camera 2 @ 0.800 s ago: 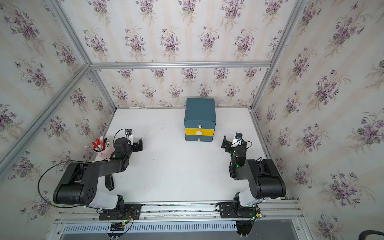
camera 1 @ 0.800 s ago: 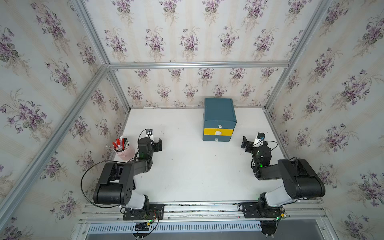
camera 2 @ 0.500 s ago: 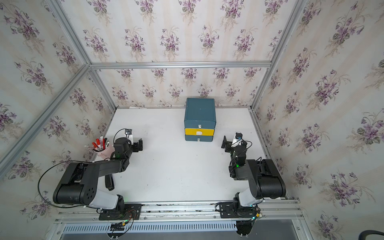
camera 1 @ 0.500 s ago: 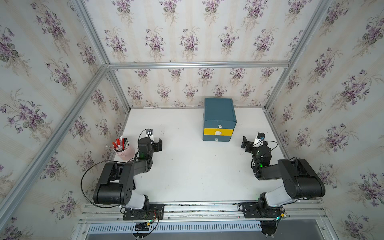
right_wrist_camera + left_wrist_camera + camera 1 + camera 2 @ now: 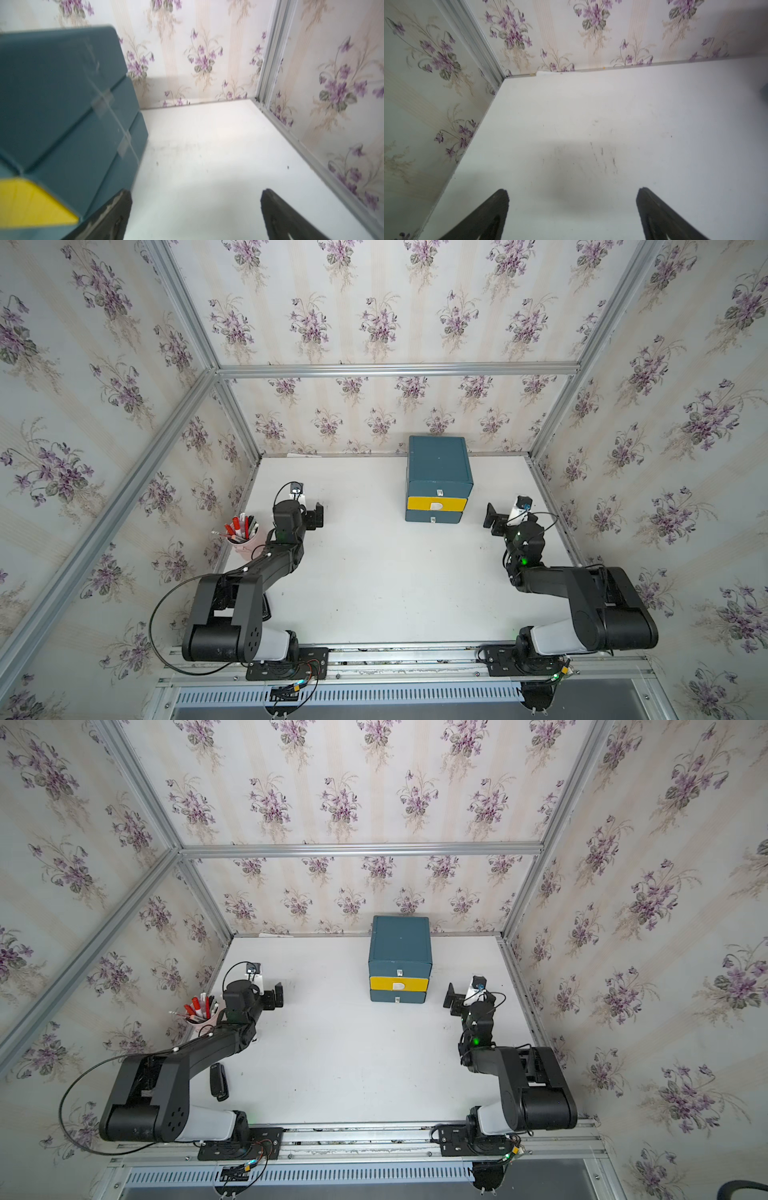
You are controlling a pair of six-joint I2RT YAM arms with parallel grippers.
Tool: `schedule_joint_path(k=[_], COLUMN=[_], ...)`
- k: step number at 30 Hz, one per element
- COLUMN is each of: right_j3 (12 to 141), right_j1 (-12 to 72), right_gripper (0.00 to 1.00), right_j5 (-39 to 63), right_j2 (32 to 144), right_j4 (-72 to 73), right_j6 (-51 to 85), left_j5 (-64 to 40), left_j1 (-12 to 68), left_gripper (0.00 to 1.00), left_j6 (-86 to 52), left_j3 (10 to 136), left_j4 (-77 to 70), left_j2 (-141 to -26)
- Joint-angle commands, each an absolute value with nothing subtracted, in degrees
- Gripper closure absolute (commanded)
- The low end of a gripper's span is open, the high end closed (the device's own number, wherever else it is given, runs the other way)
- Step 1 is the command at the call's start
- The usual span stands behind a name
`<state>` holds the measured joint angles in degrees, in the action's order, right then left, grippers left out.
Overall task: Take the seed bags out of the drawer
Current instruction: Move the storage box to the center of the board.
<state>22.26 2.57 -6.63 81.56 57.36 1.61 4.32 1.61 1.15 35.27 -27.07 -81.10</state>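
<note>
left gripper [image 5: 572, 194] and right gripper [image 5: 195, 196] stand spread and empty, ready to pull. we see no seed bags; we judge them hidden inside the shut drawer chest [image 5: 439, 472], near the right gripper.

The box [image 5: 439, 472] has all three drawers [image 5: 436, 503] shut, so their insides are hidden. In the right wrist view the box is blurry and cut off at the edge. Well to the left of the box lies a black thing [image 5: 218, 1081], too small to tell.
</note>
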Motion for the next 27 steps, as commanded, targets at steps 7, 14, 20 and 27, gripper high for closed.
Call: schedule_joint_path(k=[7, 14, 20, 27], right_j3=[43.1, 56.2, 65.9, 76.3], right_j1=[2.4, 2.5, 2.5, 4.0], right_gripper=[0.0, 0.0, 0.0, 0.0], right_j5=[-1.7, 8.5, 19.4, 27.6], right_j2=[78.5, 80.9, 85.5, 93.3], right_j4=[21.3, 10.0, 2.1, -6.7], right_j6=[8.8, 11.7, 13.8, 13.7], left_j5=[3.2, -4.1, -12.5, -15.6], left_j1=[4.0, 6.4, 6.9, 8.0], left_gripper=[0.0, 0.0, 0.0, 0.0], left_j6=[-3.8, -6.5, -9.2, -9.6], left_j3=[51.9, 61.7, 68.0, 72.0], left_j4=[1.6, 10.1, 15.2, 19.4], left_j2=[-82.7, -85.3, -87.9, -88.9])
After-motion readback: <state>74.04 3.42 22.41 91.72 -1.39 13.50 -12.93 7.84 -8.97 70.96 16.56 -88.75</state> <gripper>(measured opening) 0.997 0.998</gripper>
